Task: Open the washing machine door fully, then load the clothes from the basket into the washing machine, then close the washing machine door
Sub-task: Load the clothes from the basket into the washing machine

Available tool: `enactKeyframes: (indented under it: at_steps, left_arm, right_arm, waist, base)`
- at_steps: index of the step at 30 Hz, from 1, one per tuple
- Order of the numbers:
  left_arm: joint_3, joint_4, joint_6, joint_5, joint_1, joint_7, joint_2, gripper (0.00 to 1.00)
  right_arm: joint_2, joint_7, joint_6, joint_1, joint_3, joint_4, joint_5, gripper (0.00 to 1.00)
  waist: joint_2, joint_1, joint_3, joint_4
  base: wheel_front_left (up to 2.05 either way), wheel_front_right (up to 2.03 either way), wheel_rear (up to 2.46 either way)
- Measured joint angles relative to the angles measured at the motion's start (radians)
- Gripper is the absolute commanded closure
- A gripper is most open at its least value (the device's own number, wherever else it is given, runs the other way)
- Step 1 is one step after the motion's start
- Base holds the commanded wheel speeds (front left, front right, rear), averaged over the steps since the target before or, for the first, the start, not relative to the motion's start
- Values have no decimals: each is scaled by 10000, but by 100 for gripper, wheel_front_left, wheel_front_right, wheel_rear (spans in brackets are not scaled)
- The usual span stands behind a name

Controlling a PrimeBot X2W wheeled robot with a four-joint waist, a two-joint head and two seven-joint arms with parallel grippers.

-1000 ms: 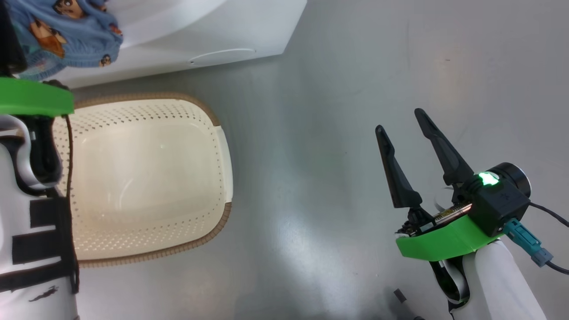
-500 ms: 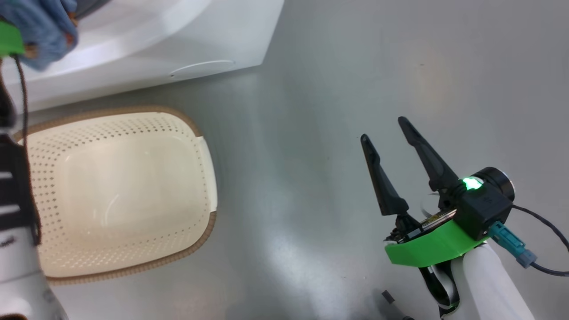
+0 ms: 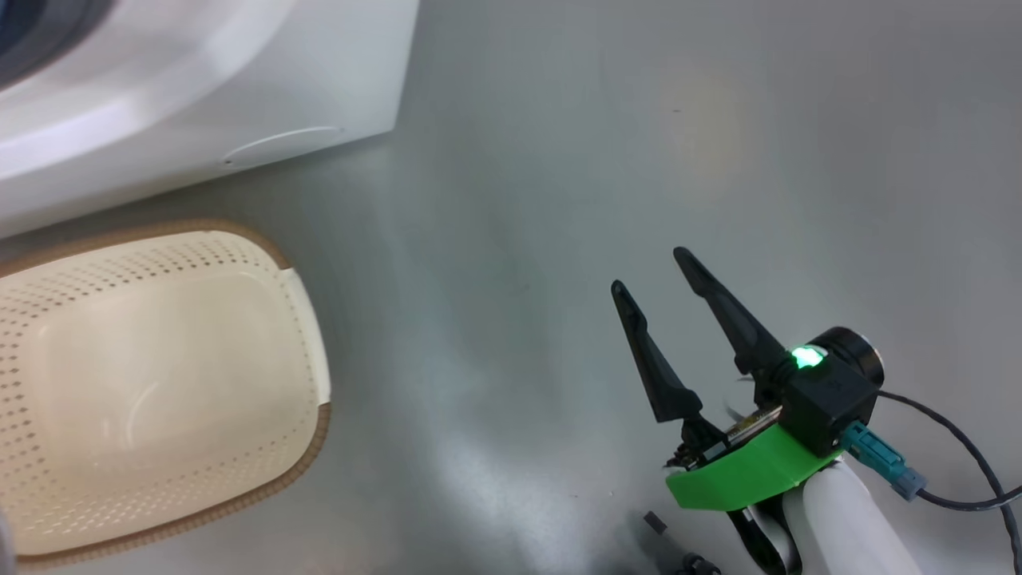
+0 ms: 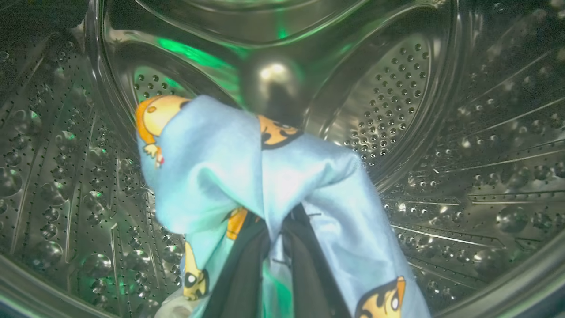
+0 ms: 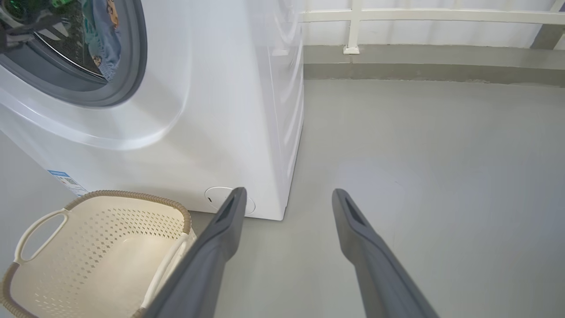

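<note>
A light-blue garment (image 4: 229, 176) printed with orange-brown cartoon figures hangs inside the steel drum (image 4: 441, 145) of the washing machine (image 3: 263, 88), pinched between the two dark fingers of the robot's left gripper (image 4: 276, 247). The fingers are drawn nearly together on a fold of the cloth, which drapes over their tips and down both sides. Green light glints off the drum's perforated back wall.

In the right wrist view, a patch of blue fabric (image 5: 108, 39), apparently the same garment, shows through the round opening inside the grey rubber seal (image 5: 134, 75). A small blue label (image 5: 66, 180) sits low on the machine's white front.

The cream basket (image 3: 120, 263), perforated and trimmed with a brown woven-look rim, stands on the floor just in front of the machine, its pale bottom in plain view and a white handle (image 5: 37, 232) on its side.

Well to the right of the basket, the right gripper (image 3: 651, 271) hovers over the grey floor (image 3: 559, 176) with its fingers spread wide, holding nothing. A green light glows on its black wrist block (image 3: 826, 391).
</note>
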Motion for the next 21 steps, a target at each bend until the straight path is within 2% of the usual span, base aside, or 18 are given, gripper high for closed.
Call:
enactKeyframes:
  at_steps: [7, 12, 21]
  left_arm:
    - [-61, 1147, 136, 207, -954, -157, 495, 100]
    - [-73, 1471, 217, 288, -1505, -230, 650, 100]
    - [81, 437, 460, 410, -1868, -232, 750, 100]
  right_arm:
    - [25, 0, 0, 181, 102, -4, 148, 0]
    - [27, 0, 0, 204, 190, -35, 146, 0]
    - [29, 0, 0, 199, 215, -138, 142, 0]
  waist:
    - [0, 0, 251, -275]
    - [0, 0, 474, -351]
    - [0, 0, 938, -396]
  base:
    - [0, 0, 0]
    - [0, 0, 0]
    - [0, 0, 0]
